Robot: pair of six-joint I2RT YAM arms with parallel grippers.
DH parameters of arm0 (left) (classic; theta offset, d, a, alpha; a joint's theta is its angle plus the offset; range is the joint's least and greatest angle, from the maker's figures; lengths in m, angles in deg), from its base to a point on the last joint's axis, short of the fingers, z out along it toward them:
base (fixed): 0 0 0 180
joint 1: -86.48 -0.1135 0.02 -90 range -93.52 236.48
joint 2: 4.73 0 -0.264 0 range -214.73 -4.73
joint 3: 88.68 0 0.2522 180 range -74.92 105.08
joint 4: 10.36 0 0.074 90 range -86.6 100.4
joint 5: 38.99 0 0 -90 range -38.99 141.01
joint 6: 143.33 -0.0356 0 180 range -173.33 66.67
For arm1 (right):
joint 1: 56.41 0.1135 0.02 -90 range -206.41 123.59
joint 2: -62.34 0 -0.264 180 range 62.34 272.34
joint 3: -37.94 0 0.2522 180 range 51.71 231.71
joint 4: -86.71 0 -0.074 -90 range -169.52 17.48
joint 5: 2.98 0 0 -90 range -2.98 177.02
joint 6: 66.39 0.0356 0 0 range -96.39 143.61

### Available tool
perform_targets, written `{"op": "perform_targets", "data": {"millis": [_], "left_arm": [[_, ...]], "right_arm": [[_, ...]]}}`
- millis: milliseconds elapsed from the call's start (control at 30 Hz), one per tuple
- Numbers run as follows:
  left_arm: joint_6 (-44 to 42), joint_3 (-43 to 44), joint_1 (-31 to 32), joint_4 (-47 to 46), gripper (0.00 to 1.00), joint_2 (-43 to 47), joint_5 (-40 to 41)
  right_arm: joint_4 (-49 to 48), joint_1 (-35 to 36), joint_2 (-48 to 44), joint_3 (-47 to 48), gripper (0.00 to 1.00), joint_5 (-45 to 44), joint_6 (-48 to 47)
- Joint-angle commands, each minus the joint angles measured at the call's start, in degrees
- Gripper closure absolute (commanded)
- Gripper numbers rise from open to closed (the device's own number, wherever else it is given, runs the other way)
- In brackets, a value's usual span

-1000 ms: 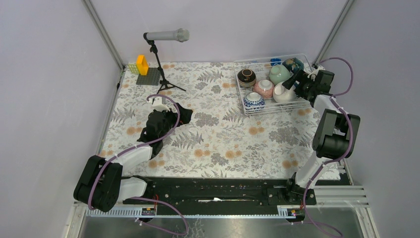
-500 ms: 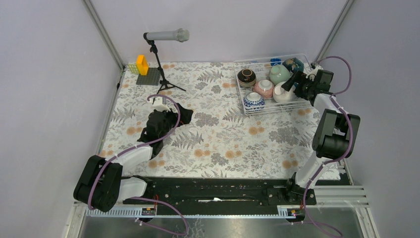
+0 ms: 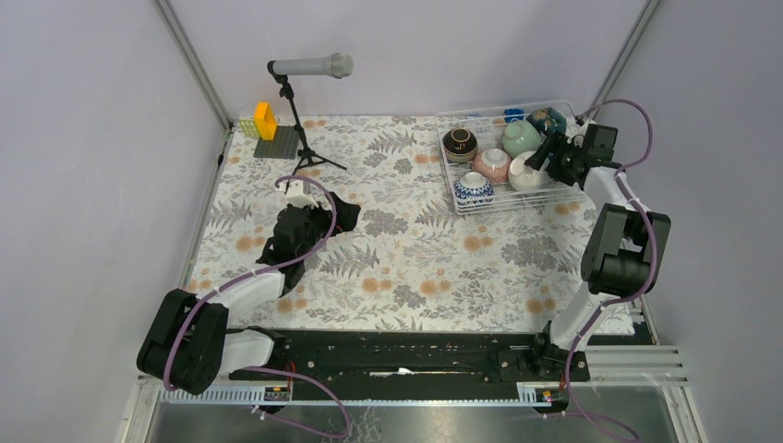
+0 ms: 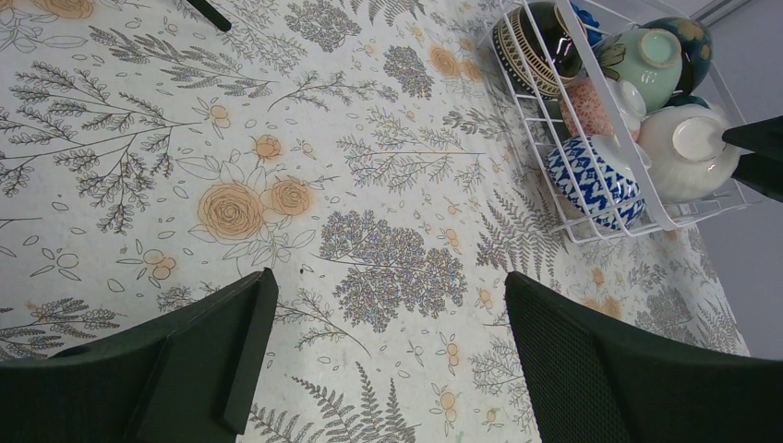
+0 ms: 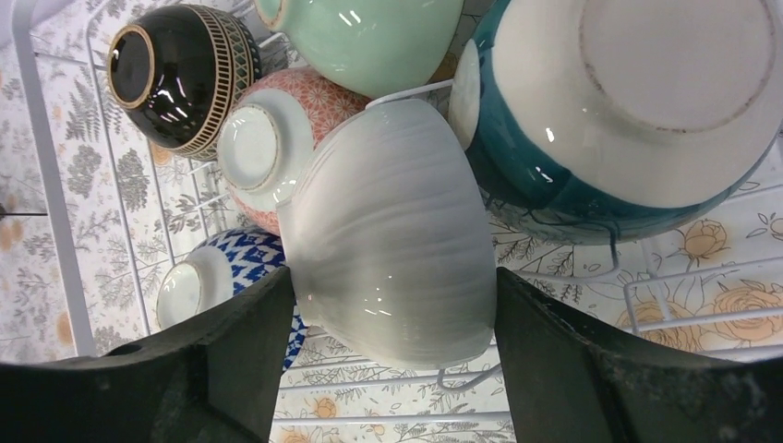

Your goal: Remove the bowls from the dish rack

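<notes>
Bowls: 6 visible in the dish rack [image 3: 458,198]; my right pincer [image 5: 392,369] straddles the white bowl [image 5: 392,240], my left pincer [image 4: 383,318] gapes empty.

Rectangular table [image 3: 406,268] covered by a pale cloth printed with grey ferns and orange roses, seen from above. At 1 o'clock, resting directly on the cloth: rectangular white wire-grid dish rack with clear raised rim [image 3: 459,203], loaded with small round bowls. At 11 o'clock: black tripod microphone stand [image 3: 309,152] with grey microphone, feet on the cloth. Just beside it, toward the far left corner: dark grey studded baseplate [image 3: 279,145] carrying an upright orange block [image 3: 265,120], with a small yellow-green gridded block [image 3: 247,126] at its left. At 9 o'clock: the black fingers of my left pincer, at the end of the arm.
</notes>
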Motion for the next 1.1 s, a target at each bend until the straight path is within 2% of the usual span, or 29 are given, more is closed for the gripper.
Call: {"op": "perform_targets", "data": {"millis": [0, 333, 500, 900, 1067], "left_arm": [[-0.7, 2.8, 0.3, -1.8, 0.01, 1.3, 0.5], [-0.4, 2.8, 0.3, -1.6, 0.01, 1.6, 0.5], [-0.3, 2.9, 0.3, -1.5, 0.01, 1.4, 0.1], [-0.3, 3.5, 0.3, -1.8, 0.01, 0.2, -1.1], [-0.3, 3.5, 0.4, -1.8, 0.01, 0.0, -1.1]], "right_arm": [[6.9, 3.7, -4.4, 5.1, 0.31, -5.2, -1.4], [8.3, 7.5, -10.2, 6.7, 0.32, -10.2, -2.7], [10.2, 7.8, -9.6, 7.7, 0.29, -10.5, -2.9], [12.5, 7.8, -5.4, 8.5, 0.29, 3.7, -3.6], [14.0, 7.9, -3.7, 8.8, 0.25, -1.1, -3.0]]}}
